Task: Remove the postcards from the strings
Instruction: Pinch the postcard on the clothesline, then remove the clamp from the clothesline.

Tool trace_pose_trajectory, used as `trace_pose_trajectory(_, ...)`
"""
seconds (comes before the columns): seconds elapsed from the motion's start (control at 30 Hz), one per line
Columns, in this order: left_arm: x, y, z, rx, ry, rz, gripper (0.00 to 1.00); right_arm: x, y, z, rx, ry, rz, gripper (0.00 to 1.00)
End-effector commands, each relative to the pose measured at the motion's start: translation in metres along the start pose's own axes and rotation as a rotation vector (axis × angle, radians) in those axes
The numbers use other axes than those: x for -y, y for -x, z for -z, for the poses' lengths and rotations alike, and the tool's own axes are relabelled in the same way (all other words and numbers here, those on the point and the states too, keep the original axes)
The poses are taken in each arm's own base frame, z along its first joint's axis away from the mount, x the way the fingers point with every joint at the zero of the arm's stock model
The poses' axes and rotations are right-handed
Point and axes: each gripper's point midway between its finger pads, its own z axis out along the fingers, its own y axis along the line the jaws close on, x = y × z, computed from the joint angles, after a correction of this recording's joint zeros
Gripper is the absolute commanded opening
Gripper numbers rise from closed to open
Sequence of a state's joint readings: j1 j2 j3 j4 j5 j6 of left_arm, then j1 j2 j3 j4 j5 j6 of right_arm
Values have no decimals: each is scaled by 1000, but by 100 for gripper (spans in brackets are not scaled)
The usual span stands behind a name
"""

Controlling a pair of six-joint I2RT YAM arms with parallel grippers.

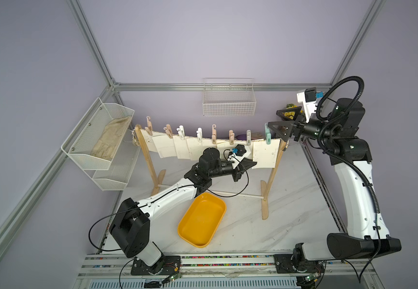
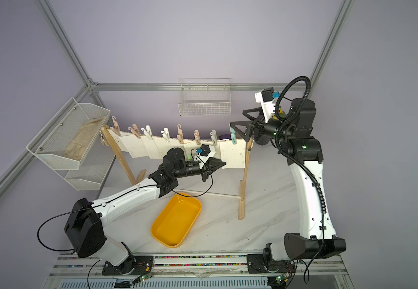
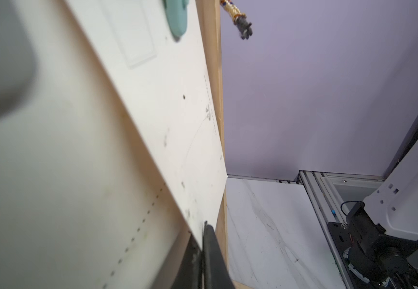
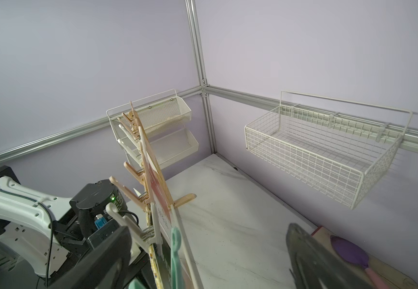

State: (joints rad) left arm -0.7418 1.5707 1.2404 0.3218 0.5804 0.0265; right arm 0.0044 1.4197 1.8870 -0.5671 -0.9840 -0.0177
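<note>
Flat cream paper postcards; twisted rope

Cream-white rectangular paper postcards carry faint dotted lines and dark specks. The oblong plastic tub is yellow-orange; the counter white with grey marble veining; one plastic clothespin mint green.

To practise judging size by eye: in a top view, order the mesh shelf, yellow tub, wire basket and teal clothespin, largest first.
1. mesh shelf
2. yellow tub and wire basket: too alike to rank
3. teal clothespin
</note>
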Motion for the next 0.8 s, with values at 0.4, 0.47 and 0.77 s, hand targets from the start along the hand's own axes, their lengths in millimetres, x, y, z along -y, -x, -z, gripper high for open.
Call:
trace_pose_trajectory(0.4, 2, 31, 1, 74, -8, -41, 4, -39, -3, 16, -18, 99, 178, 96)
trace_pose_trajectory(0.47, 0, 30, 1, 71, 2, -43, 4, -31, -6, 9, -37, 107, 148, 96)
trace_pose_trajectory(0.77, -10, 28, 1, 40, 19, -76, 5, -24, -33, -26, -167, 110, 115, 91)
